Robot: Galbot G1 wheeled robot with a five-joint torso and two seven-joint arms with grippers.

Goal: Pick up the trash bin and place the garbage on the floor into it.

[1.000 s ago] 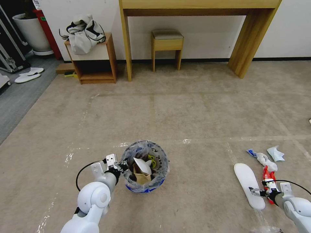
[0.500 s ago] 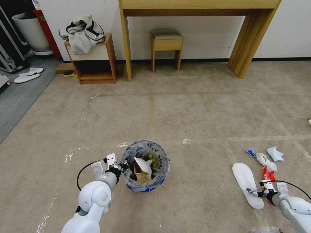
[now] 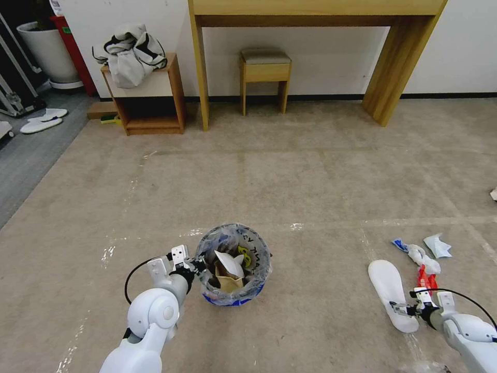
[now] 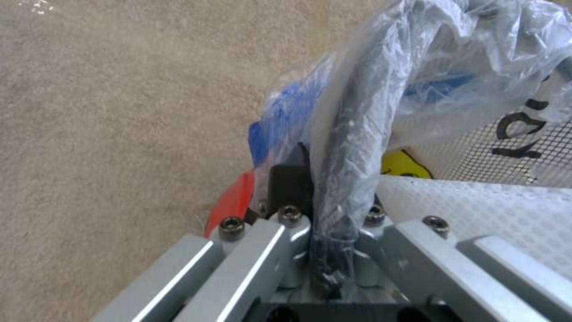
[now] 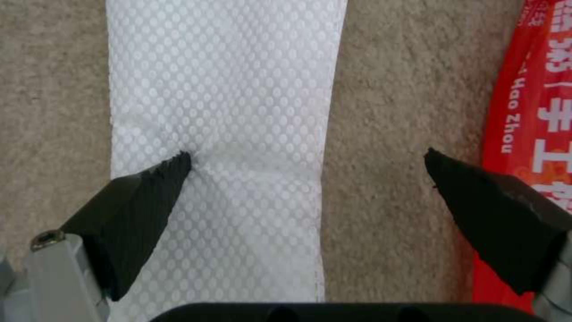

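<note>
Where the beige carpet (image 3: 310, 171) fills the near floor, the trash bin (image 3: 234, 296) sits near centre: a small white bucket with a blue band, lined with a clear plastic bag (image 4: 417, 67) bearing black writing and a yellow mark. Contents: a crumpled brown paper bag (image 3: 227, 284) and a white slipper (image 3: 229, 262) standing on end. Left gripper (image 3: 199, 269): at the bin's left rim, jaws clenched on the bag-covered rim. Right gripper (image 3: 401, 309): at the near right, low over a second white slipper (image 3: 391, 290) lying flat on the carpet, jaws spread wide; one fingertip (image 5: 161, 174) presses on the slipper, the other is above bare carpet beside a red wrapper (image 5: 530, 103). Just beyond the wrapper: white-blue crumpled papers (image 3: 419, 253). Far background: wooden desk (image 3: 316, 10), small stool (image 3: 265, 70), and a side cabinet (image 3: 150, 103) carrying a bundled grey-white jacket (image 3: 129, 54).
</note>
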